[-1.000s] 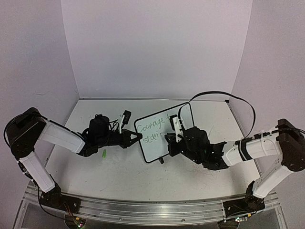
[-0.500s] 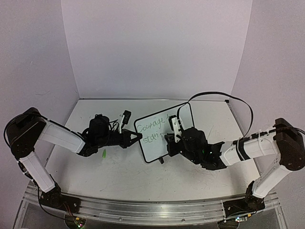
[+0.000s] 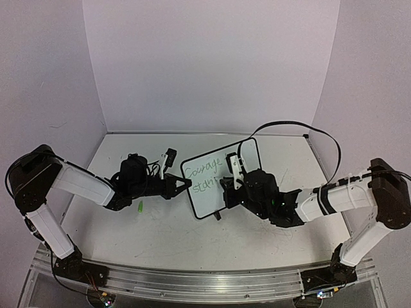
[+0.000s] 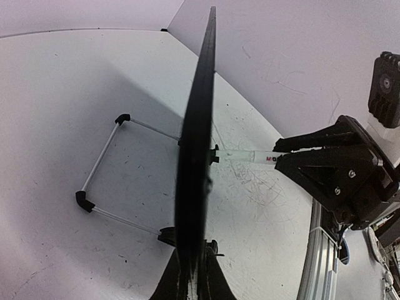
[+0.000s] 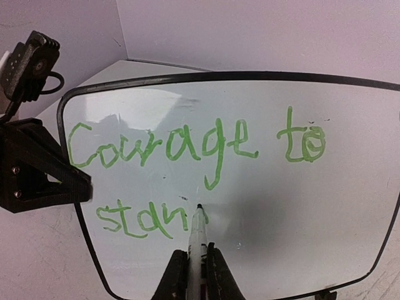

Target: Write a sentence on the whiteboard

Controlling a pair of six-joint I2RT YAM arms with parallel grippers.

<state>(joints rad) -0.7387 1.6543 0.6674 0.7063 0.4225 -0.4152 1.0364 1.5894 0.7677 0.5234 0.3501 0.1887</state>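
- L arm low, reaching right: my left gripper [image 3: 185, 184] pinches whiteboard [image 3: 205, 202] edge, upright mid-table.
- R arm stretched left: right gripper [image 5: 192, 276] clamps marker [image 5: 198, 234], tip touching board.
- 1 board, 1 marker, sentence [image 5: 187, 150] in 2 green lines.

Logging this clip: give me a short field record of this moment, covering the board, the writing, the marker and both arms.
whiteboard: standing on its wire stand, face toward the right arm
sentence: green, reads "Courage to" above "stan", unfinished
marker: tip at the board just after "stan"
left gripper: jaws shut on the whiteboard's side edge
right gripper: jaws shut on the marker
table: small green piece lying near the left arm
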